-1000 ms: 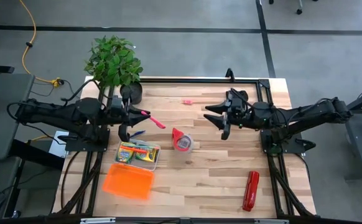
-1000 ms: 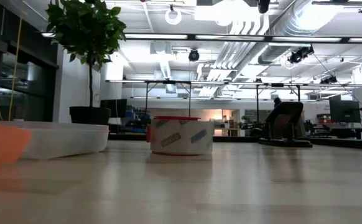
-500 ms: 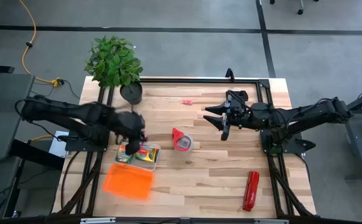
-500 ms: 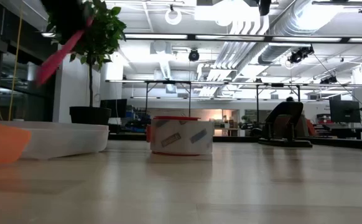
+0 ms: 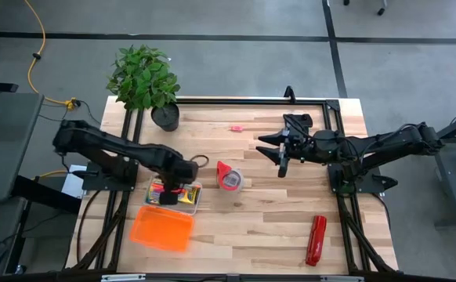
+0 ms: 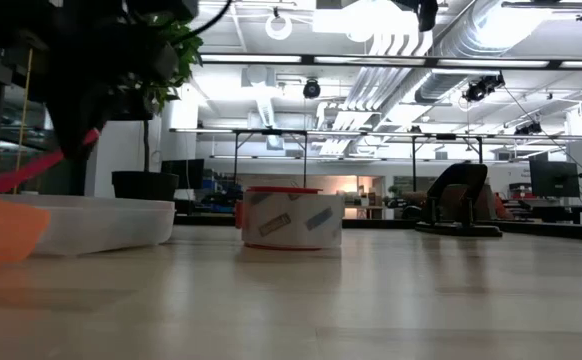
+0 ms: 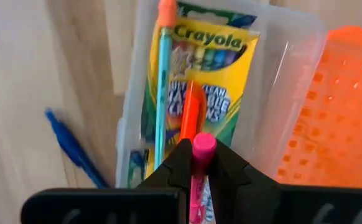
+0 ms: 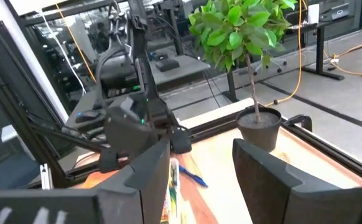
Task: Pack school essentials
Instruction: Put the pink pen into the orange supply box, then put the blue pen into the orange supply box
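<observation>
- Packing step in hand: left gripper over clear case, clamped on pink marker.
- Crayon box and teal pencil already inside; blue pen beside case.
- Next, likely: lower, release.
- Right gripper parked mid-table, spread, empty.

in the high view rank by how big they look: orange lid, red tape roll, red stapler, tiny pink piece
1. orange lid, clearly the largest patch
2. red stapler and red tape roll: too close to rank, one long and thin, the other round
3. tiny pink piece, by far the smallest
</observation>
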